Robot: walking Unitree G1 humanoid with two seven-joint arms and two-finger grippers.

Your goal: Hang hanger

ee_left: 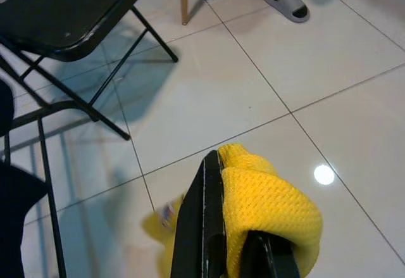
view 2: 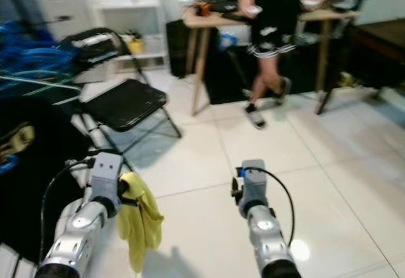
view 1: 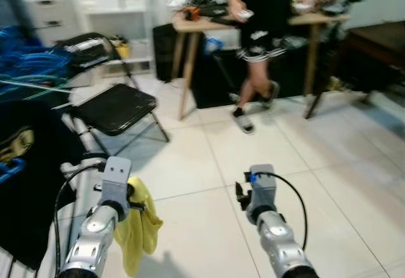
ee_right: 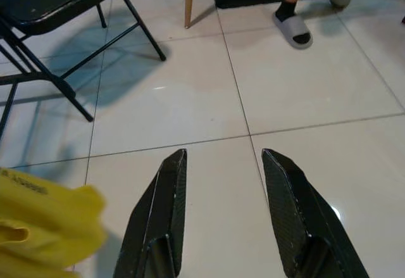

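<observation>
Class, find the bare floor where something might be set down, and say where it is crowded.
Free: white tiles between the folding chair, the person's feet and the open right gripper. Crowded: the robot's left, with the chair, dark clothing and left gripper clamping yellow cloth.

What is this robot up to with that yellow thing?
The left gripper is shut on a yellow cloth that hangs over the tiled floor. The right gripper is open and holds nothing. Ahead stand a black folding chair and a person by a wooden table.
</observation>
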